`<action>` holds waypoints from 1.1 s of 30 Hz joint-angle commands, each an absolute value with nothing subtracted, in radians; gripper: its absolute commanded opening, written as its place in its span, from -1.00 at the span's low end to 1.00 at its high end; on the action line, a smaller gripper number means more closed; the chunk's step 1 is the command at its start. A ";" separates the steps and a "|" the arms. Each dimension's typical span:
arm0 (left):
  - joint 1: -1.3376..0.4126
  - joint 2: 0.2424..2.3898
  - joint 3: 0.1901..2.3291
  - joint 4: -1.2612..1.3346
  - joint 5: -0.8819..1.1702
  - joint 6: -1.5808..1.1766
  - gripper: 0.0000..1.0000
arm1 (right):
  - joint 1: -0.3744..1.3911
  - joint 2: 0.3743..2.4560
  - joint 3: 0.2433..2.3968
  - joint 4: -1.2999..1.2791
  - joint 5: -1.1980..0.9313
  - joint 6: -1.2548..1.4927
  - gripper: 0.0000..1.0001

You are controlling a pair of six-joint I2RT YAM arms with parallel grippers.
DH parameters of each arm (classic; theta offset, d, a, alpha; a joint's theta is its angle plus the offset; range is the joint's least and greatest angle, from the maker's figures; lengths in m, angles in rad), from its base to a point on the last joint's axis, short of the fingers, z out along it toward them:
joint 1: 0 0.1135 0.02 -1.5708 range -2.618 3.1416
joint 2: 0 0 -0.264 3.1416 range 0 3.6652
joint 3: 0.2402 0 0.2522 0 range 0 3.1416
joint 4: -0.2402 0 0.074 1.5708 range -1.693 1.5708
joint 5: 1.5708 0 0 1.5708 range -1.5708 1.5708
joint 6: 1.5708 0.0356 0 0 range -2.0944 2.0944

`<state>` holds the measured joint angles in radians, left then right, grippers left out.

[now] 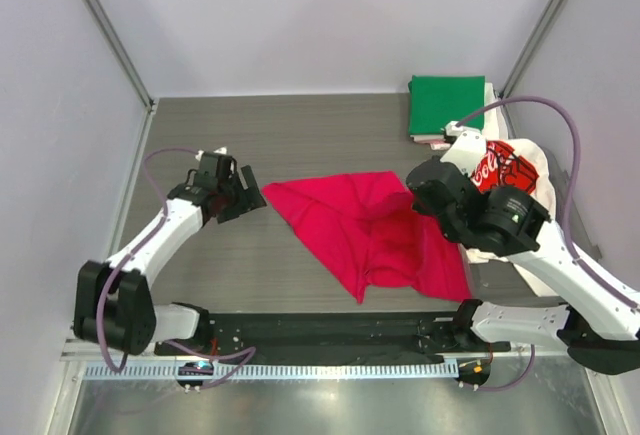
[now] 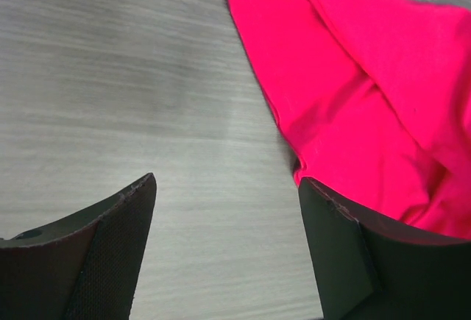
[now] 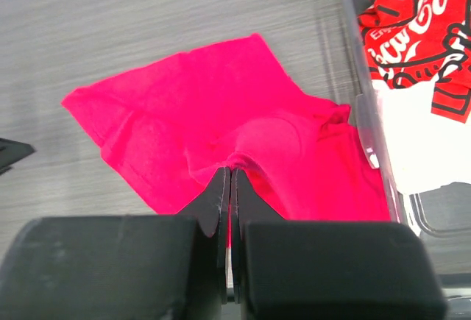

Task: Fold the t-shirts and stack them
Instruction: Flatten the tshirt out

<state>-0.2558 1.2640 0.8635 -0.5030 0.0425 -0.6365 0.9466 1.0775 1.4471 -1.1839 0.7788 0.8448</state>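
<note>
**Magenta-red t-shirt pinched by the right fingers, left fingers spread beside it**

The magenta-red t-shirt (image 1: 372, 237) is seen lying rumpled and partly doubled over near the middle of the grey table (image 1: 300, 135), with one corner pointed toward the left arm. The right fingers (image 3: 229, 182) are pressed together on a raised fold of this shirt, the cloth being gathered into a small peak at their tips. The left fingers (image 2: 121, 221) are spread wide above bare table, just beside the shirt's left corner and not touching it; no cloth is held between them. At the far right corner of the table, a green t-shirt (image 1: 447, 103) is laid folded flat, with pale cloth edges visible beneath it. A white printed t-shirt (image 3: 416, 22), marked in red and black, is bunched in a clear bin (image 3: 362, 125) at the right, just beside the magenta-red one.
</note>
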 commanded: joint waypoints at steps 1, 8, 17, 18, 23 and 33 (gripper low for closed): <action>-0.258 1.342 0.917 -0.364 0.035 -0.664 0.55 | 0.937 1.020 1.457 -1.187 0.856 0.881 -0.98; -0.258 1.598 1.038 -0.295 0.006 -0.675 0.41 | 0.936 1.002 1.407 -1.181 0.842 0.888 -0.98; -0.273 1.790 1.157 -0.304 -0.055 -0.681 0.27 | 0.936 0.999 1.373 -1.147 0.818 0.874 -0.98; -0.281 1.799 1.160 -0.304 -0.067 -0.686 0.26 | 0.936 0.999 1.370 -1.144 0.815 0.871 -0.97; -0.319 1.881 1.192 -0.307 -0.087 -0.695 0.22 | 0.936 1.012 1.353 -1.123 0.795 0.865 -0.98; -0.336 1.945 1.239 -0.311 -0.127 -0.701 -0.18 | 0.934 0.982 1.338 -1.123 0.767 0.877 -0.98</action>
